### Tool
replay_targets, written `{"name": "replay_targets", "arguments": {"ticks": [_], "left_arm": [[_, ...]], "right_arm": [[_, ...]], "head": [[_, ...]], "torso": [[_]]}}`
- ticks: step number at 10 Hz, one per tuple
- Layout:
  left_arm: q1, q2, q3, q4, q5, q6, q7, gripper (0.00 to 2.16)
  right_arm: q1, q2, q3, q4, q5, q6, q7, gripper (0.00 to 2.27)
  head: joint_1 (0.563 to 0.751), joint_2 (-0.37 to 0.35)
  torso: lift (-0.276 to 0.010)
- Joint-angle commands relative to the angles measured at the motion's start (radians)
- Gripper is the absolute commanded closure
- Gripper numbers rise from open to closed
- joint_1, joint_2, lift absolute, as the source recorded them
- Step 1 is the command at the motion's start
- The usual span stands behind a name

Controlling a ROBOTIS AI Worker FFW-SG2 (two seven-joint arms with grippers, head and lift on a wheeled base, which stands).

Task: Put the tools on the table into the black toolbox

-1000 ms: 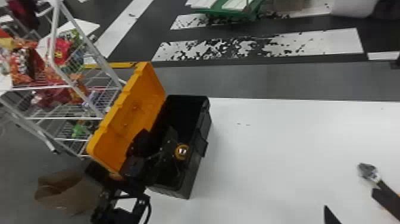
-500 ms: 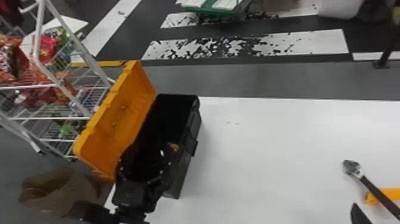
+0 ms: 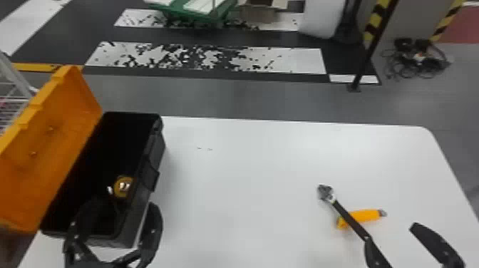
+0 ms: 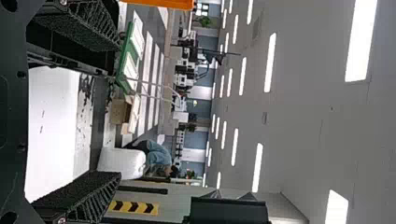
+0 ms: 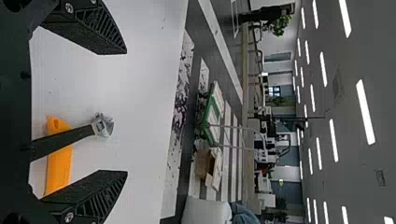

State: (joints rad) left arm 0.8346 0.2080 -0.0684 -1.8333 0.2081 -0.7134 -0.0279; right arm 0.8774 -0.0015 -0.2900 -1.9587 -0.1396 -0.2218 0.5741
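The black toolbox (image 3: 156, 144) stands at the table's left with its orange lid (image 3: 53, 139) raised; a tape measure (image 3: 123, 186) is inside. My left gripper (image 3: 116, 228) is open at the box's near end, one finger over the box and one outside its right wall. My right gripper (image 3: 395, 238) is open at the near right, one finger overlapping the handle end of an adjustable wrench (image 3: 351, 220). The wrench crosses an orange-yellow knife (image 3: 367, 215). In the right wrist view, wrench (image 5: 70, 140) and knife (image 5: 58, 165) show between the gripper's (image 5: 126, 112) fingers. Left gripper (image 4: 119, 111) holds nothing.
The white table (image 3: 256, 171) reaches to a rounded far right corner. Beyond it stand a green cart (image 3: 199, 12), a dark post (image 3: 370, 50) and a heap of cables (image 3: 417, 62) on the floor. A wire rack (image 3: 14, 99) is behind the lid.
The head view has turned right, bringing the wrench, knife and right gripper further in. My left gripper has drawn back toward the box's near end, uncovering the tape measure.
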Motion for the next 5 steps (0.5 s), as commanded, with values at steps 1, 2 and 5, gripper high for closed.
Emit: {"name": "replay_targets", "arguments": {"ticks": [1, 2, 5], "left_arm": [[0.005, 0.005, -0.022, 0.026, -0.015, -0.014, 0.002, 0.04], [0.005, 0.01, -0.034, 0.039, -0.015, -0.014, 0.002, 0.04], [0.005, 0.014, -0.048, 0.049, -0.015, -0.014, 0.002, 0.05]], "right_arm": [[0.0, 0.002, -0.049, 0.012, -0.02, 0.0, 0.006, 0.1], [0.0, 0.002, -0.074, 0.02, -0.025, 0.003, 0.017, 0.1], [-0.012, 0.002, -0.103, 0.026, -0.015, 0.077, 0.018, 0.11]], "head": [[0.695, -0.049], [0.695, -0.111], [0.695, -0.205]], "torso": [[-0.039], [-0.039], [-0.039]]}}
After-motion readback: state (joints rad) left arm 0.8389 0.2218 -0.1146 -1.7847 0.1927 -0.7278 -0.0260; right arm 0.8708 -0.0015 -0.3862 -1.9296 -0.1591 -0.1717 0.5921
